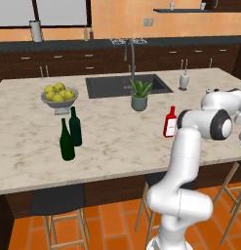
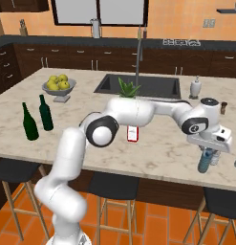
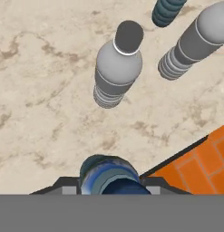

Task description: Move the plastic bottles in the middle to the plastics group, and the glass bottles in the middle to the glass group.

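Blue-grey plastic sits between the two dark finger tips at the bottom of the hand view: the gripper [image 3: 111,181] is closed part-way around a blue-grey bottle [image 3: 109,174], seen cap-end on. Just ahead of the gripper a grey bottle with a dark cap [image 3: 115,68] stands on the marble counter [image 3: 36,90]; two more bottles [image 3: 190,41] stand beyond it and to one side. The counter's edge runs close beside the held bottle, with orange floor tiles past it.

In the right base view the gripper [image 2: 209,146] hangs low at the near right of the counter, the blue-grey bottle hanging beneath it, close to a pale bottle [image 2: 215,157]. The red flat-sided bottle [image 2: 132,133] stands well away on the arm's side, and the green wine bottles [image 2: 37,118] farther still.

In the left base view the red bottle sits just beside the elbow and the green pair is far off.

The risk I see: setting down this near the edge could tip the bottle onto the floor, and any sideways drift could knock over its crowded neighbours.
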Controlling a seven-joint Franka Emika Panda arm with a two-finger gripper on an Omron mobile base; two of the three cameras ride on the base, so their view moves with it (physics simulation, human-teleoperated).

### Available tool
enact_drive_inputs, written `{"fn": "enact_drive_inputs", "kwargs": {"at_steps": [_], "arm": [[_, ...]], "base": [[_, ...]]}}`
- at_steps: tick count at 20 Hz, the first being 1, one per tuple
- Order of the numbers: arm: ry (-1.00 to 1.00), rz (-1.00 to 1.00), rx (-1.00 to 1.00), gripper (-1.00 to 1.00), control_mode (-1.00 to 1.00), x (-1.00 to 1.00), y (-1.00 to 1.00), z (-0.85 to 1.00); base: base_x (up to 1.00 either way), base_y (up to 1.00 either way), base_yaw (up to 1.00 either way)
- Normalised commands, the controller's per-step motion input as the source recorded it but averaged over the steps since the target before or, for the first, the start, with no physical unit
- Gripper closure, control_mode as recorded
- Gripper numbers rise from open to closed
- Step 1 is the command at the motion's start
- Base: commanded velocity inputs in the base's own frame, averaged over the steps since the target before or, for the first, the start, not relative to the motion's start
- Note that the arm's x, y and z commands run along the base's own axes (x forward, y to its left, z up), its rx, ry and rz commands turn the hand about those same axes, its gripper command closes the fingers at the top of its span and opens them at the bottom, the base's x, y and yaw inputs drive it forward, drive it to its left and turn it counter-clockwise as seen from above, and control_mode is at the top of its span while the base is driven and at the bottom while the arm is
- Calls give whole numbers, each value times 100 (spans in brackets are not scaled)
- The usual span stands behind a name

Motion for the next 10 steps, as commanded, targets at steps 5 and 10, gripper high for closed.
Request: {"fn": "enact_drive_inputs", "kwargs": {"at_steps": [5,10], "arm": [[0,-9,0,100,-100,15,-32,-19],[-6,-7,-2,100,-100,2,3,-46]], "base": [[0,0,0],[0,0,0]]}}
